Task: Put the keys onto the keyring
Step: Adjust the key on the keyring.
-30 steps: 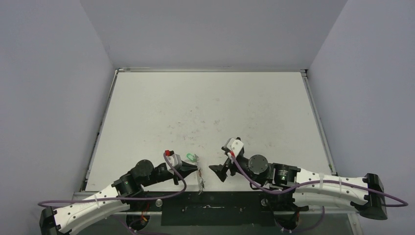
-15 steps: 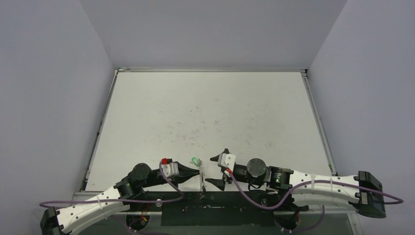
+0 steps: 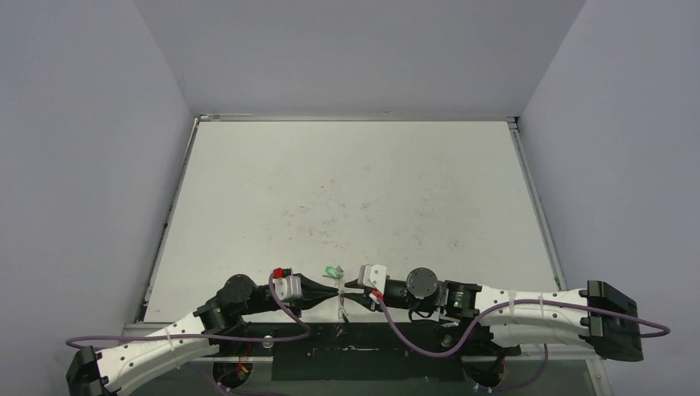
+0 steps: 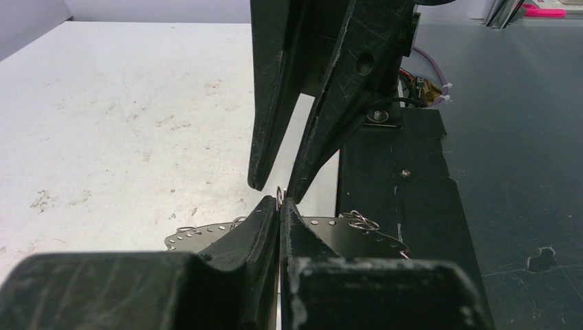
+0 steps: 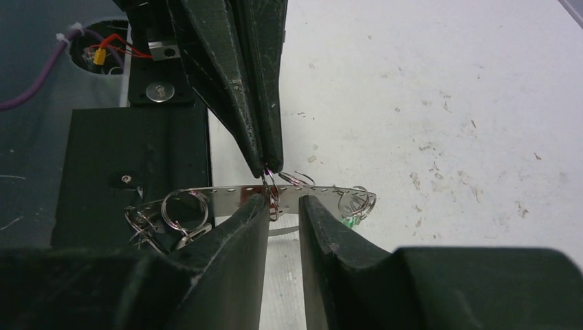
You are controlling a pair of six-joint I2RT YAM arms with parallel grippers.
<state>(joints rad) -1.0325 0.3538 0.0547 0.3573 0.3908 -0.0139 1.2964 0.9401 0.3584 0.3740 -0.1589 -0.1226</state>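
Note:
The keyring [image 5: 220, 194] is a thin perforated metal band hung with small wire rings, held up above the table's near edge [image 3: 342, 307]. My left gripper [image 4: 280, 203] is shut on one small ring standing up from the band. From the right, my right gripper [image 5: 283, 201] meets it tip to tip, jaws narrowly open astride the band and that same ring, which lies against one finger [image 5: 258, 210]. In the right wrist view the left gripper [image 5: 268, 167] comes down from above. A green-tagged key [image 3: 333, 271] sits just beyond the band and shows as a green speck [image 5: 353, 220].
A black plate [image 4: 392, 172] with screws covers the near strip between the arm bases, below the keyring. More loose rings and a clip [image 5: 172, 216] bunch at the band's other end. The white table [image 3: 355, 198] stretches away behind both grippers.
My right gripper swung left and down to meet the left gripper's tips, and its jaws narrowed a lot. The left gripper shifted right with the keyring early on and has since held still, shut.

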